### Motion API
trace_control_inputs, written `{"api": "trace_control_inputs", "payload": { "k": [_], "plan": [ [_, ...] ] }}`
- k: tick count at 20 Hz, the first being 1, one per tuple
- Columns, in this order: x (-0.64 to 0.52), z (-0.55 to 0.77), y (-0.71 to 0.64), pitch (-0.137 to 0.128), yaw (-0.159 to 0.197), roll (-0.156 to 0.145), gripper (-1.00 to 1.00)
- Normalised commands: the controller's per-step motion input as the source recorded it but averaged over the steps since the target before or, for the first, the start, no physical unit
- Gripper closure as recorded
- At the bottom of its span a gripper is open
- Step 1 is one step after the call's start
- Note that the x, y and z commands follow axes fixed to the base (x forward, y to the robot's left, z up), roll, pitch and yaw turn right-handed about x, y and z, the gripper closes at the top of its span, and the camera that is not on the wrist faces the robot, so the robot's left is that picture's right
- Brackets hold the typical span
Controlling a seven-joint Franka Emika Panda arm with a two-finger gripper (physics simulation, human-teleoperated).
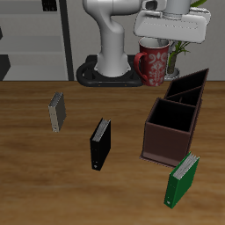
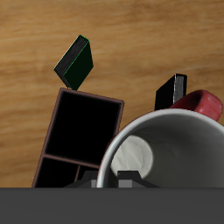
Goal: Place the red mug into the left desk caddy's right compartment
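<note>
The red mug [image 1: 155, 63], dark red with a pale floral pattern, hangs in the air at the table's back, in front of the robot's base. My gripper [image 1: 163, 41] is shut on its rim from above. The left desk caddy [image 1: 170, 128], a reddish-brown box with several wells, stands below and nearer the front edge; the wells look empty. In the wrist view the mug's whitish inside [image 2: 140, 157] and red handle [image 2: 206, 105] fill the foreground. The caddy's rim [image 2: 91, 94] lies beyond it. My fingers [image 2: 129, 178] barely show at the mug's rim.
The caddy's darker blackish rear wells stand just behind the front one. A green book [image 1: 182, 179] stands near the front edge, a black book [image 1: 100, 143] mid-table, and a grey book [image 1: 56, 112] farther off. A plant [image 1: 180, 51] stands behind the mug.
</note>
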Motion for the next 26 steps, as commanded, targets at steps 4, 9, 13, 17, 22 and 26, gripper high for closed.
{"api": "trace_control_inputs", "payload": {
  "k": [4, 9, 13, 17, 22, 26],
  "plan": [
    [0.10, 0.03, 0.26, -0.019, 0.008, 0.016, 1.00],
    [0.20, -0.03, 0.32, -0.002, 0.021, 0.007, 1.00],
    [0.14, -0.06, 0.19, 0.003, -0.005, 0.007, 1.00],
    [0.11, -0.13, 0.15, 0.031, -0.007, 0.010, 1.00],
    [0.08, -0.17, 0.16, 0.021, 0.002, 0.008, 1.00],
    [0.02, -0.08, 0.11, 0.003, 0.009, 0.013, 1.00]
  ]
}}
